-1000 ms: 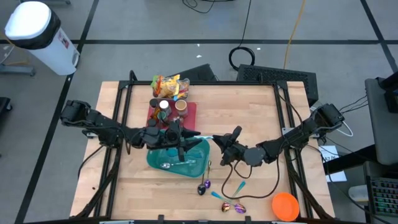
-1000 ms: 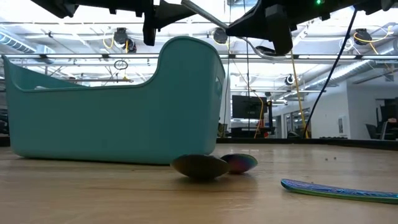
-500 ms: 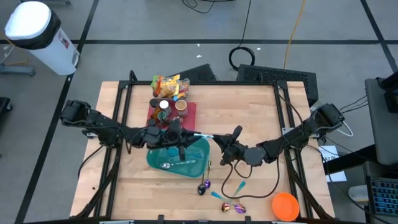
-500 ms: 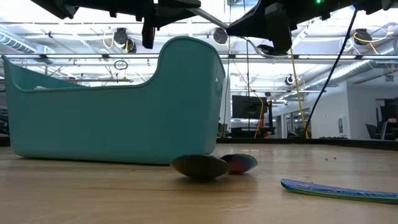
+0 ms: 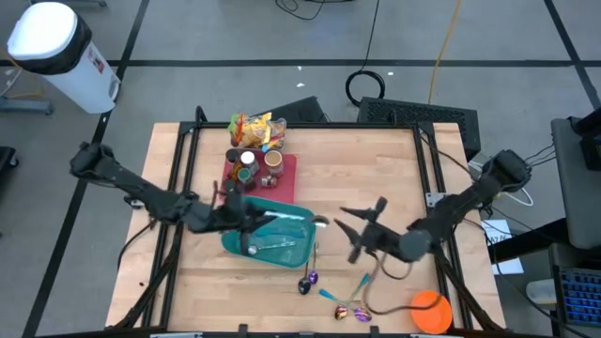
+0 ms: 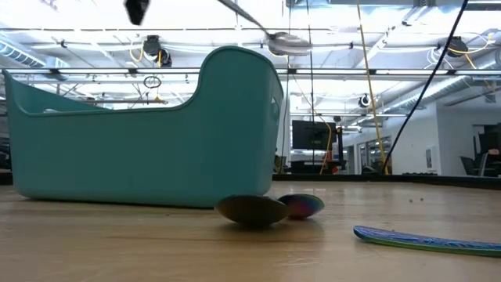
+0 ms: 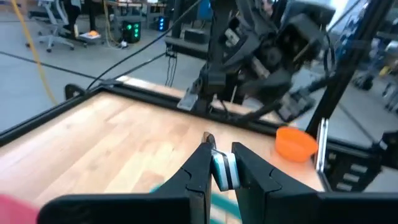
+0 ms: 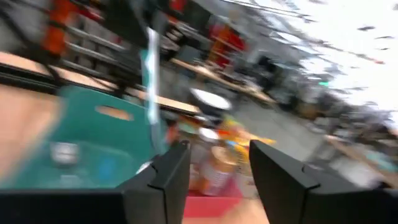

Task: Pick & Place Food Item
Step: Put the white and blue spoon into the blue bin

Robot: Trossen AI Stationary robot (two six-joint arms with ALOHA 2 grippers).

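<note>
1. Fingers [image 7: 200, 169] of the left gripper [image 5: 246, 218] are clenched on the handle of a silver metal spoon with a light-blue handle [image 7: 222, 170], above the teal plastic bin [image 5: 305, 239].
2. Spoon bowl juts past the bin's right rim.
3. Right gripper [image 5: 354, 235] hovers to the bin's right, fingers spread and empty.
4. An orange bowl [image 5: 431, 310] sits near the table's front right corner.
</note>
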